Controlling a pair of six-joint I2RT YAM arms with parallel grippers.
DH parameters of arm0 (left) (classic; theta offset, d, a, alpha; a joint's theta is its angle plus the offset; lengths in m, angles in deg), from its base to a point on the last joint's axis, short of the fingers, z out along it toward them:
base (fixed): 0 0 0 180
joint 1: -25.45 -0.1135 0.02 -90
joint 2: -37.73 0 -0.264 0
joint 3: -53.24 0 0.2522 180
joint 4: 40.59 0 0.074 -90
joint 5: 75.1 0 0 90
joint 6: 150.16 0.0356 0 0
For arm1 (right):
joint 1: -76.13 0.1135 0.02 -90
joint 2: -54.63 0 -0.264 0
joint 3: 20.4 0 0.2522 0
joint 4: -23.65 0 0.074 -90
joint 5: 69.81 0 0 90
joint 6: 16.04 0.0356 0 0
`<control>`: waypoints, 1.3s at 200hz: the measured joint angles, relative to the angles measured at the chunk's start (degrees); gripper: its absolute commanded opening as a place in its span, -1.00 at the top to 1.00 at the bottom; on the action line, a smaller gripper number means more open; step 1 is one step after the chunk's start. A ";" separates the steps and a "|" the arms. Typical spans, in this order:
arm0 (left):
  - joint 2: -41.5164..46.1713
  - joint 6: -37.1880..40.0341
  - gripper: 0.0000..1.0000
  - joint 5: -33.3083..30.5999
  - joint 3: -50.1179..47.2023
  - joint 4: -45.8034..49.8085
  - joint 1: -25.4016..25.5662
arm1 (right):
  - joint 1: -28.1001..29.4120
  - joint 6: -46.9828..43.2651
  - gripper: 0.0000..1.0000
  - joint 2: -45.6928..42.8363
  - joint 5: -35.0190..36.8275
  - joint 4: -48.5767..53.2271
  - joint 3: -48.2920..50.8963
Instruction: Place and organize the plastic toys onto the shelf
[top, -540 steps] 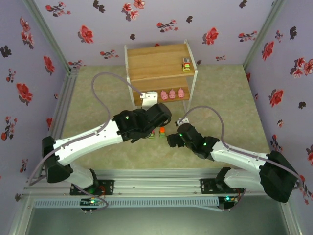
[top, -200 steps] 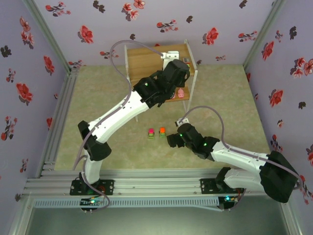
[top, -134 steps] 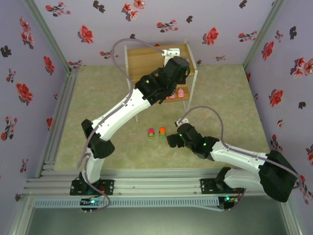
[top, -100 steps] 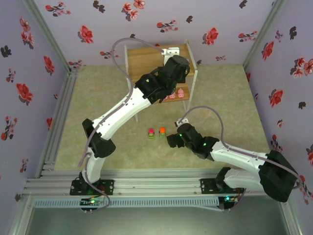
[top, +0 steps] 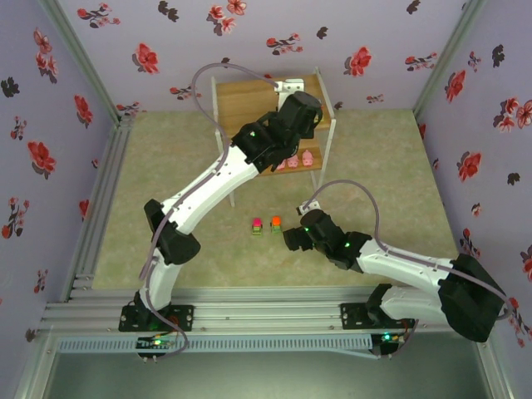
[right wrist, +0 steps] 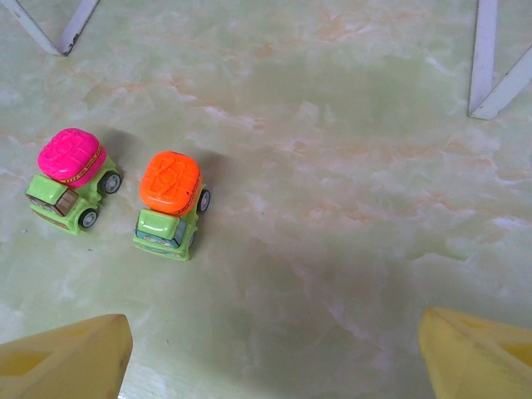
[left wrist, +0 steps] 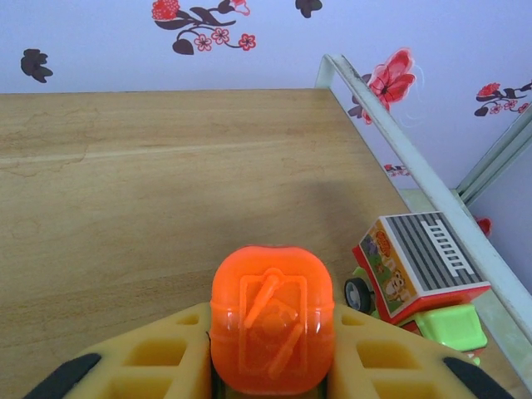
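Nearest, the right claw [right wrist: 270, 357] hangs wide open above the bench [right wrist: 357, 166], with a magenta truck [right wrist: 71, 179] and an orange truck [right wrist: 170, 204] side by side below it. Farther off, the overhead view shows pigs [top: 307, 156] on the lower board of the shelf [top: 249, 100]. The left wrist view shows the left claw [left wrist: 273, 366] clamped on an orange-topped toy [left wrist: 273, 328] over the top board, a grey-roofed truck [left wrist: 420, 278] just to its right.

shelf top [left wrist: 125, 166]: bare left and ahead | obstacle: striped-roof truck [left wrist: 416, 266] by right rail [left wrist: 416, 166] | floor [right wrist: 349, 166] right of orange-topped truck [right wrist: 169, 204]: free

No lettering is legible; the grey-topped toy [left wrist: 416, 274] bears a cartoon sticker.
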 measured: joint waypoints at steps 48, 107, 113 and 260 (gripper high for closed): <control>-0.31 0.00 0.47 0.22 0.61 0.50 -0.04 | 0.00 0.00 -0.79 0.22 0.00 -0.22 0.00; -1.05 0.00 0.46 0.26 1.73 0.81 -0.26 | 0.00 0.00 -0.80 0.22 0.00 -0.39 0.00; -1.14 0.00 0.46 0.33 1.77 0.85 -0.26 | 0.00 0.00 -0.80 0.22 0.02 -0.39 0.00; -1.49 -0.07 0.36 0.61 1.79 2.01 -0.57 | 0.00 -0.02 -0.79 0.26 0.17 -0.39 0.00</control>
